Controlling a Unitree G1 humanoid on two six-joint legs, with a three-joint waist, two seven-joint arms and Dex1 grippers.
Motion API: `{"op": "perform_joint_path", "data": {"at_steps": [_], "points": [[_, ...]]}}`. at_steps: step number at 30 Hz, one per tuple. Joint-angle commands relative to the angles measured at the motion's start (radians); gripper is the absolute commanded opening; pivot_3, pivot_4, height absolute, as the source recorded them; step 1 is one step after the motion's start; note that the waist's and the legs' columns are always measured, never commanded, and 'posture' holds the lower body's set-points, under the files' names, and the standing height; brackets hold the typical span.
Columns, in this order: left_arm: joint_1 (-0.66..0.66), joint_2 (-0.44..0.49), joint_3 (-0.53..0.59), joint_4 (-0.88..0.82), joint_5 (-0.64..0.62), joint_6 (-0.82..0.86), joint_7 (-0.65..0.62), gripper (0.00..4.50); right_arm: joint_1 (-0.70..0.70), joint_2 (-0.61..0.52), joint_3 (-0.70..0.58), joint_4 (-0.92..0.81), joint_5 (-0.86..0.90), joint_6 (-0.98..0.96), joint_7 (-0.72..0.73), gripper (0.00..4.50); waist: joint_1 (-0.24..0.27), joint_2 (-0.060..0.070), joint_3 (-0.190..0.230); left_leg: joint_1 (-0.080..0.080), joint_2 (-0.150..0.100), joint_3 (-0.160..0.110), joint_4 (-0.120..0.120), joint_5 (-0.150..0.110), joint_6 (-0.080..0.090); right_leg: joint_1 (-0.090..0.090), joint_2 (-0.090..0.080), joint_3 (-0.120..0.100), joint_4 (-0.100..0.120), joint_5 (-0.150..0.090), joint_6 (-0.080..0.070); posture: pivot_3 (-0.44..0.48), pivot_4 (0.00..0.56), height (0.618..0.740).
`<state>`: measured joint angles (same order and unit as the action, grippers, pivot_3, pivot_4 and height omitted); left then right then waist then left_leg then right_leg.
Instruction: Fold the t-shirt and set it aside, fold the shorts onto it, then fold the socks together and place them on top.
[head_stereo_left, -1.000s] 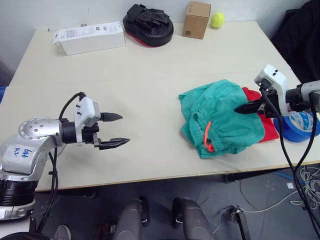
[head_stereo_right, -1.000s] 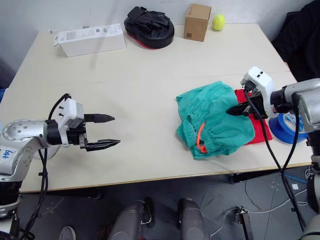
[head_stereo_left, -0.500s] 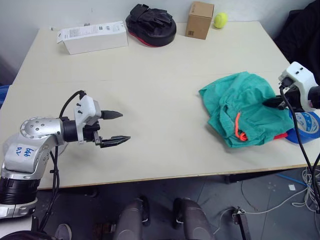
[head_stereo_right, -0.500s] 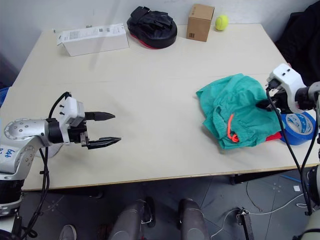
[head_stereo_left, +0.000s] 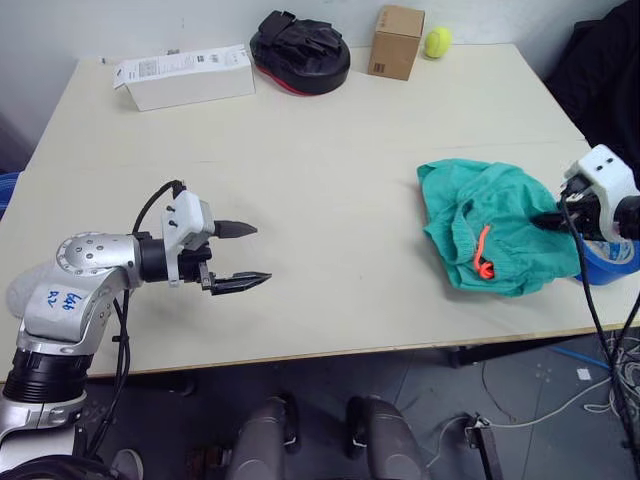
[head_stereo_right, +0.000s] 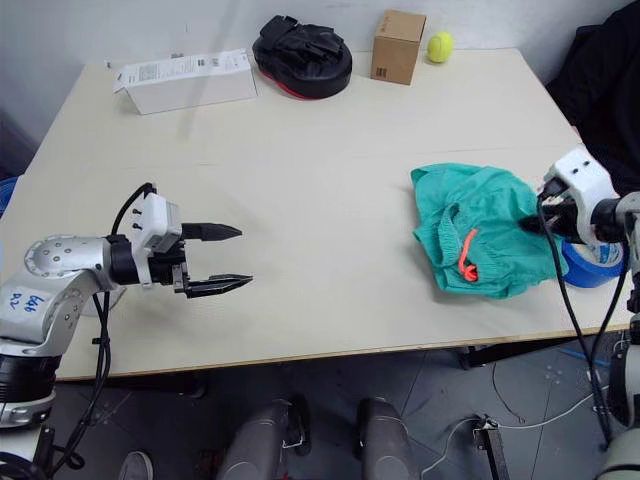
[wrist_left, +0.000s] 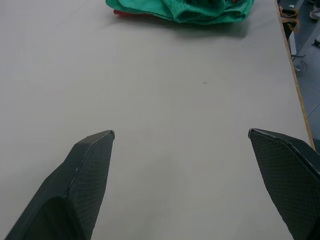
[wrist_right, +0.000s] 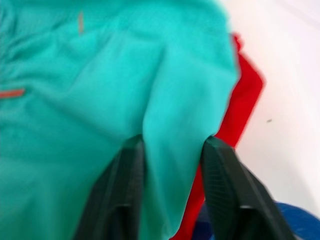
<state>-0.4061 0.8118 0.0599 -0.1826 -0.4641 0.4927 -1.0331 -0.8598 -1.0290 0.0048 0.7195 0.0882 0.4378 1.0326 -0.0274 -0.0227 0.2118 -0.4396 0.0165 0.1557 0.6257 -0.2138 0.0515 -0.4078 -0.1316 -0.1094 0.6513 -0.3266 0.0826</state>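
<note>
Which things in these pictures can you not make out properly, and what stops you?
- T-shirt: a red edge peeks out in the right wrist view; the shorts cover the rest.
- Socks: none can be picked out.
- Tape roll: cut off by the head view's edge, behind the right tool.
- Box print: too small.

Silver-grey metal left arm (head_stereo_left: 80, 275) w/ blue handwritten marks, black cables, white wrist camera block (head_stereo_left: 187, 222) (right one alike), tapered black textured fingers (wrist_left: 85, 175).
</note>
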Motion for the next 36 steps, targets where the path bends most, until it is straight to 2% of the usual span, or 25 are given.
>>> {"op": "perform_joint_path", "data": {"at_steps": [1,6,8,12,15,18,23,27,30,36], "points": [[0.003,0.003,0.017,-0.031,-0.011,0.000,0.002,4.50,0.059,-0.019,-0.102,-0.105,0.057,-0.055,-0.010,2.72,0.001,0.000,0.000,0.000,0.000,0.000,0.000,0.000,0.000,0.000,0.000,0.000,0.000,0.000,0.000,0.000,0.150,0.740],[0.017,0.006,0.029,-0.040,-0.015,0.008,0.009,4.50,0.149,-0.001,-0.211,-0.300,0.159,-0.074,0.007,4.47,0.001,0.000,0.000,0.000,0.000,0.000,0.002,0.000,0.000,0.001,0.000,0.000,0.001,0.000,0.000,0.000,0.150,0.740],[0.028,0.008,0.039,-0.048,-0.016,0.015,0.020,4.50,0.179,0.042,-0.245,-0.445,0.264,-0.022,0.050,4.47,-0.003,0.000,0.000,0.000,0.000,0.000,0.003,0.000,0.000,0.001,0.000,0.000,0.002,0.000,0.000,0.000,0.150,0.740],[0.068,0.021,0.082,-0.067,-0.014,0.027,0.053,4.50,0.197,0.124,-0.231,-0.698,0.435,0.124,0.073,4.47,-0.006,0.000,0.000,0.002,0.003,0.000,0.003,0.000,0.000,0.001,0.002,0.000,0.003,0.000,0.000,0.000,0.150,0.740],[0.134,0.033,0.154,-0.096,-0.009,0.041,0.100,4.50,0.189,0.191,-0.196,-0.858,0.562,0.237,0.074,4.47,-0.001,0.000,0.000,0.001,0.003,-0.002,0.003,0.000,0.000,0.001,0.001,0.000,0.003,0.000,0.000,0.000,0.150,0.740],[0.280,0.043,0.283,-0.145,0.026,0.046,0.173,4.50,0.198,0.231,-0.128,-0.973,0.621,0.272,0.105,4.47,-0.001,0.000,0.000,0.001,0.003,-0.003,0.003,-0.002,0.001,0.001,0.000,-0.001,0.002,0.000,0.000,0.000,0.150,0.740],[0.604,0.015,0.551,-0.187,0.148,0.011,0.273,4.50,0.176,0.278,-0.059,-0.988,0.629,0.248,0.135,4.47,-0.002,-0.001,-0.001,0.000,0.002,-0.004,0.003,-0.006,0.001,0.002,-0.001,-0.002,0.000,0.000,0.000,0.000,0.150,0.740],[0.737,-0.015,0.666,-0.170,0.197,-0.018,0.318,4.50,0.166,0.300,-0.035,-0.975,0.624,0.232,0.151,4.47,0.003,-0.001,-0.001,0.000,0.002,-0.005,0.002,-0.009,-0.003,0.004,-0.001,-0.003,-0.003,0.000,0.000,0.000,0.150,0.740],[0.761,-0.018,0.683,-0.143,0.228,-0.038,0.344,4.50,0.170,0.310,-0.022,-0.980,0.618,0.223,0.156,4.47,0.008,-0.001,-0.001,0.001,0.002,-0.006,0.002,-0.012,-0.001,0.005,-0.002,-0.003,-0.006,0.001,-0.001,0.000,0.150,0.740],[0.669,0.054,0.618,0.040,0.333,-0.144,0.402,4.50,0.199,0.324,0.003,-1.031,0.625,0.210,0.160,4.47,0.005,-0.002,-0.002,0.000,0.001,-0.005,-0.002,-0.012,-0.001,0.002,-0.002,-0.003,-0.008,0.001,-0.001,0.000,0.150,0.740]]}}
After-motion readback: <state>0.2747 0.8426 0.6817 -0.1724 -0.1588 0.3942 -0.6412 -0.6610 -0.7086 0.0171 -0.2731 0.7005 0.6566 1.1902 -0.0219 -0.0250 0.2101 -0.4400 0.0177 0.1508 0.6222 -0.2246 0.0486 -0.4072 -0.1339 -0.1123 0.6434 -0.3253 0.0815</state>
